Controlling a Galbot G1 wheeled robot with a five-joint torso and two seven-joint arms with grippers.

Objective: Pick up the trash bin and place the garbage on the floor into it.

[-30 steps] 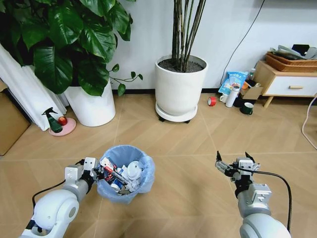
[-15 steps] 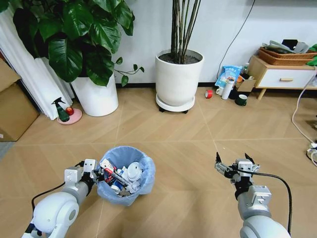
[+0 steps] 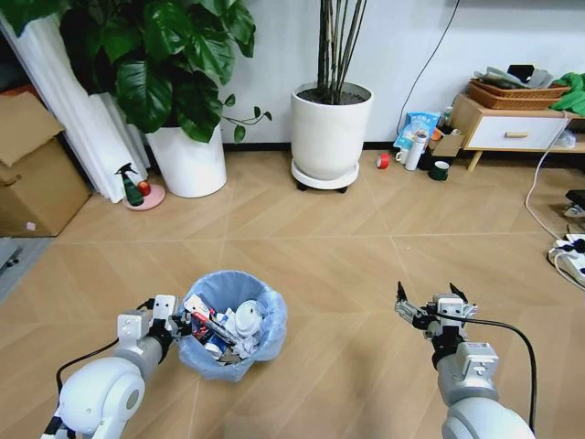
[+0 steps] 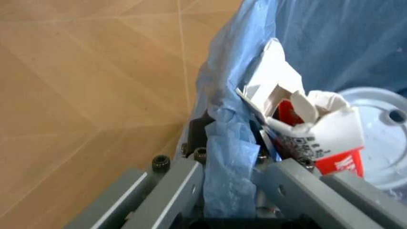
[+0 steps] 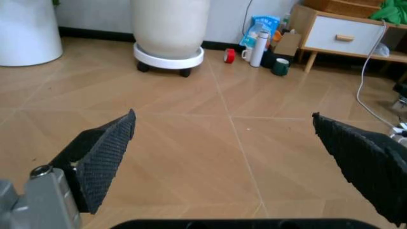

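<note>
Fingers of the left gripper (image 3: 174,322) clamp the bag-covered rim of the trash bin (image 3: 230,322), one finger (image 4: 167,191) outside the wall and the other inside, so the bin hangs low at the robot's left front, just above or on the floor (image 3: 329,265); which, I cannot tell. Inside lies the garbage (image 3: 224,331): a red-and-white carton (image 4: 318,138), a white disc (image 4: 381,138), crumpled white paper, too tangled to count piece by piece. The right gripper (image 3: 430,308) hovers spread wide and empty over bare floor at the right front. Over the last second the whole head view has shifted, showing more room on both sides, while both arms and the bin kept their places in it, so the camera moved, likely the robot backing off; nothing was dropped. No loose litter lies nearby, so collecting looks done. Count: one bin, two grippers, two white plant pots (image 3: 332,133) by the wall.
</note>
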